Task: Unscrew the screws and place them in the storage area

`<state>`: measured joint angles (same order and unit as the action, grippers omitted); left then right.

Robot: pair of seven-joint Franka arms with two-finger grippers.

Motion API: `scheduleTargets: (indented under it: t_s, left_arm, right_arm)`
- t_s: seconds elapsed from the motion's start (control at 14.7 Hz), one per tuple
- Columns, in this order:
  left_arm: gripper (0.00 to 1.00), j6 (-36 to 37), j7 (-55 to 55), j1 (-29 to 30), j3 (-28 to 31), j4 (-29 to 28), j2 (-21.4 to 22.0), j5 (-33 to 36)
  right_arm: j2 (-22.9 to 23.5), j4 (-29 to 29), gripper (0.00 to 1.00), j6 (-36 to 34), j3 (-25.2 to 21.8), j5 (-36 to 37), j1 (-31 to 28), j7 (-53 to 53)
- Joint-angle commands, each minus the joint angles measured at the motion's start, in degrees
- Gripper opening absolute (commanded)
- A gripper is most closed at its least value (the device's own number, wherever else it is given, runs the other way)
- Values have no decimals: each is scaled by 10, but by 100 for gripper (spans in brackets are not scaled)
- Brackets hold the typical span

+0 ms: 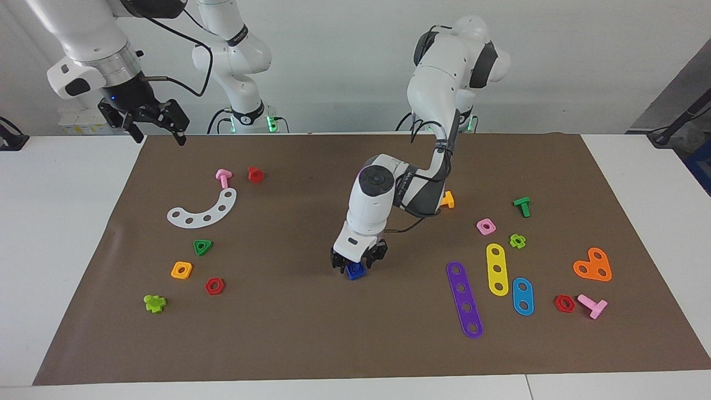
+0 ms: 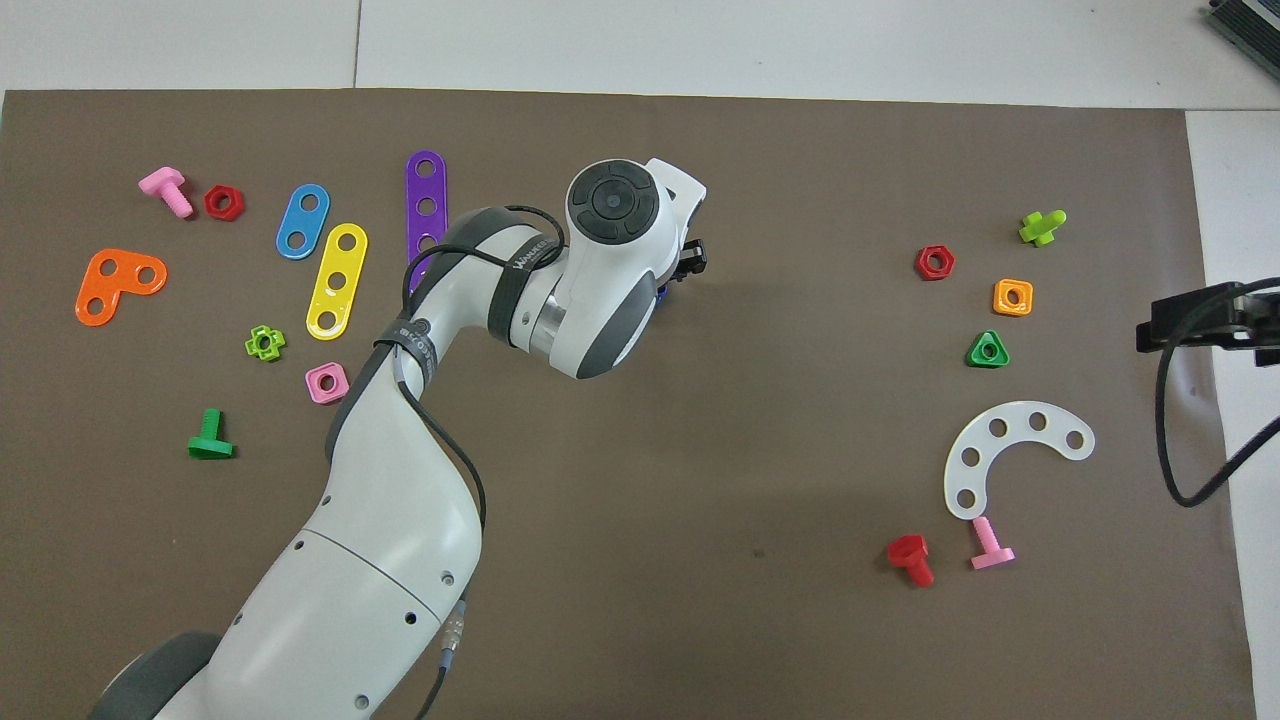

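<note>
The dark-blue screw (image 1: 354, 271) stands on the brown mat (image 1: 311, 333) near the table's middle. In the overhead view only a sliver of the screw (image 2: 660, 293) shows under the left wrist. My left gripper (image 1: 357, 263) is down around the screw, pointing at the mat. Whether it grips the screw I cannot tell. My right gripper (image 1: 158, 129) hangs open and empty over the mat's corner at the right arm's end, where that arm waits; the overhead view catches the right gripper (image 2: 1200, 320) at its edge.
Toward the right arm's end lie a white curved strip (image 1: 204, 211), a pink bolt (image 1: 223, 178), a red bolt (image 1: 255, 174), a green triangular nut (image 1: 203, 246) and an orange nut (image 1: 181, 270). Toward the left arm's end lie a purple strip (image 1: 464, 300), a yellow strip (image 1: 496, 269) and an orange plate (image 1: 593, 265).
</note>
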<state>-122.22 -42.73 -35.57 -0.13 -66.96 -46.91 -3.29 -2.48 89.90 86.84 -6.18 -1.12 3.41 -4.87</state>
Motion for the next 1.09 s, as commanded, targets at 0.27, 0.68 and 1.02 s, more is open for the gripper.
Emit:
scheduleTargets:
  t_s: [0.27,0.68,1.02]
  left_arm:
    - [66,-11,-12,-9,11,-5,1,31]
    - [54,-10,-11,-9,11,-5,1,31]
    - [46,-11,-9,-8,11,-10,1,32]
  right_arm:
    - [-13,14,100,2,-1,-12,-2,16]
    - [-13,14,100,2,-1,-12,-2,16]
    - [-13,14,100,2,-1,-12,-2,16]
